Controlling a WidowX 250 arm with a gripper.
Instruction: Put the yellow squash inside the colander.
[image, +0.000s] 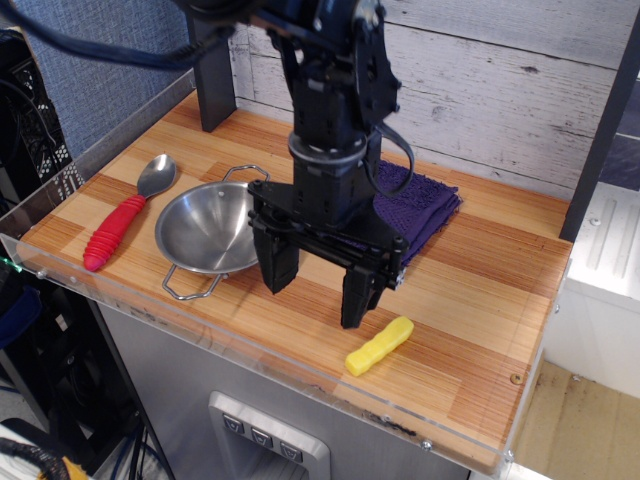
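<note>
The yellow squash lies on the wooden table near the front edge, right of centre. The colander is a shiny steel bowl with two wire loop handles, standing at the left; it holds nothing. My gripper hangs over the table between the two, its black fingers wide open and empty. Its right fingertip is just left of and above the squash, not touching it. Its left finger stands close to the colander's right rim.
A red-handled spoon lies left of the colander. A purple folded towel lies behind my gripper, partly hidden by the arm. A dark post stands at the back left. A clear lip runs along the table's front edge.
</note>
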